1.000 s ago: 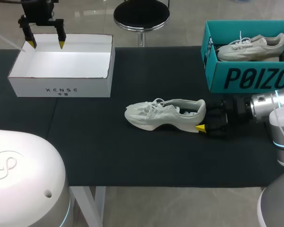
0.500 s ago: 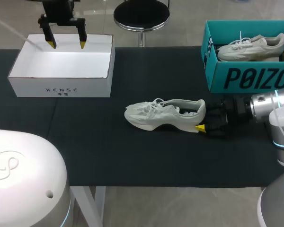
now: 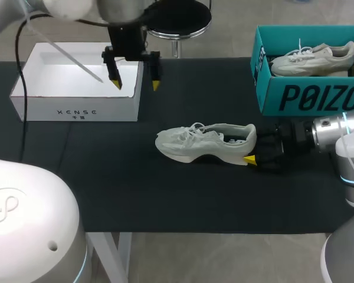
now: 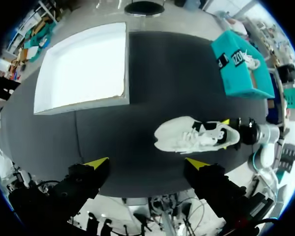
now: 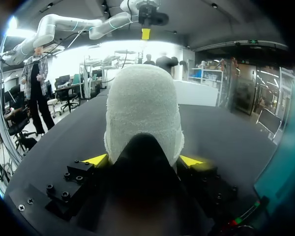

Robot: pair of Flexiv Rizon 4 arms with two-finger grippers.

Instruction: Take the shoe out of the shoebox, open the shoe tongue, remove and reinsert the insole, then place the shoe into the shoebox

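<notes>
Pale grey knit on a chunky sole: your shoe (image 3: 203, 143) stands upright on the black mat (image 3: 165, 194). Its long axis runs across the table, toe to your left, and the right gripper (image 5: 143, 160) clamps its heel. Your left gripper (image 3: 135, 85) hangs spread wide over the right wall of the white cardboard shoebox (image 3: 76, 112).

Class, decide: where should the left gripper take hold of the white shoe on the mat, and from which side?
Probably pinch the tongue's top edge from above: the shoe stands upright on its sole, opening upward, and the right gripper holds the heel.
</notes>
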